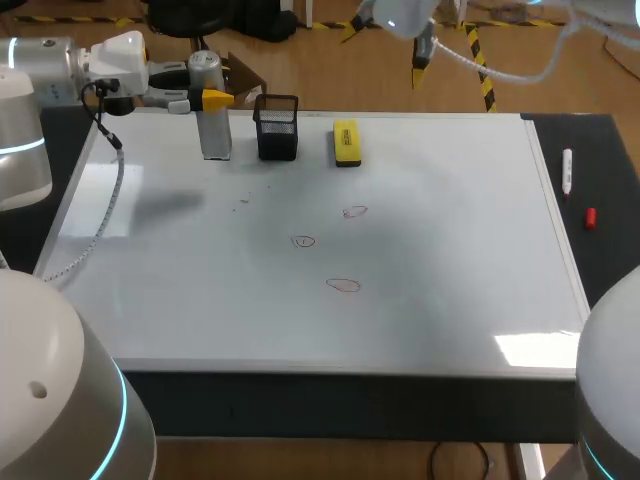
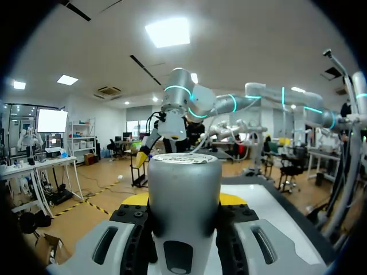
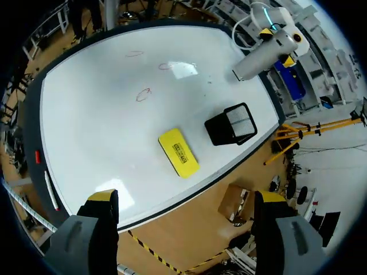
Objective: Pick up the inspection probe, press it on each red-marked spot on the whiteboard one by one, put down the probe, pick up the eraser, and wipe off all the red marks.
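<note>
Left gripper (image 1: 205, 98) is clamping the upright probe (image 1: 212, 125) at the whiteboard's (image 1: 460, 260) far-left corner. The 3 marks (image 1: 304, 241) are lying rightward, mid-board. Right gripper (image 3: 184, 200) is hanging spread apart.

— Where is it crowded?
— Along the table's (image 1: 605, 140) far edge. The probe (image 1: 212, 132) is upright in the left gripper (image 1: 205, 98) near the far left corner. The black mesh holder (image 1: 277, 130) is just beside it, then the yellow eraser (image 1: 346, 143), with narrow gaps between.
— And open?
— The whiteboard (image 1: 450, 290) lies open from the red marks (image 1: 343, 285) to the near edge. A marker (image 1: 567, 170) and a red cap (image 1: 590, 217) lie by the right edge.
</note>
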You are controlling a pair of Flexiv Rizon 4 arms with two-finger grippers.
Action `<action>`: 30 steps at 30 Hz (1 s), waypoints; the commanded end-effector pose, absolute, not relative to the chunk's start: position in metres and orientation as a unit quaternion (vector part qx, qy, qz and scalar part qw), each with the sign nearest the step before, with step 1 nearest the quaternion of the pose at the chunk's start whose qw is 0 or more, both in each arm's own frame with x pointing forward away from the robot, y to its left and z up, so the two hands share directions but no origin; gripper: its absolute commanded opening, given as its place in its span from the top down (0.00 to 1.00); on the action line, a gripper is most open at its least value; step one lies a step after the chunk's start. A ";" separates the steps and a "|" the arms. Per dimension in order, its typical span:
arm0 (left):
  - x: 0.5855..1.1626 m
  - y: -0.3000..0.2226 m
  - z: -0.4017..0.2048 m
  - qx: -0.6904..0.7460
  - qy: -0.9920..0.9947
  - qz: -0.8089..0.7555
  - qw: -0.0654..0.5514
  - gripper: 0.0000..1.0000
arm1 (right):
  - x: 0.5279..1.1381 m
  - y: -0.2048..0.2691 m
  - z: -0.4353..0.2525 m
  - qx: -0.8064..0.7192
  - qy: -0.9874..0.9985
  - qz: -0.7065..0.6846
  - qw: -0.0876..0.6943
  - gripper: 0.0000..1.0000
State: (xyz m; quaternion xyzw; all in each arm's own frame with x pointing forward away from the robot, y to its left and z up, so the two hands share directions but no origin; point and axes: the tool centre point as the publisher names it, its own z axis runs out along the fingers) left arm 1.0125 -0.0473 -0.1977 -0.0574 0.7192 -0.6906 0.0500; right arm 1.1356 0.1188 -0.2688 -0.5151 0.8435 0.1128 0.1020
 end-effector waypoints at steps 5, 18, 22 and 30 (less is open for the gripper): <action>1.013 -0.047 -0.197 -0.057 0.719 -0.691 0.051 1.00 | 1.130 0.122 -0.263 -0.534 0.845 -0.004 -0.041 0.00; 1.013 -0.047 -0.197 -0.057 0.719 -0.691 0.051 1.00 | 1.120 0.137 -0.273 -0.578 0.815 -0.027 -0.038 0.00; 1.013 -0.047 -0.197 -0.057 0.719 -0.691 0.051 1.00 | 1.111 0.141 -0.291 -0.585 0.810 -0.023 -0.044 0.00; 1.013 -0.047 -0.197 -0.057 0.719 -0.691 0.051 1.00 | 1.099 0.143 -0.315 -0.606 0.794 -0.018 -0.054 0.00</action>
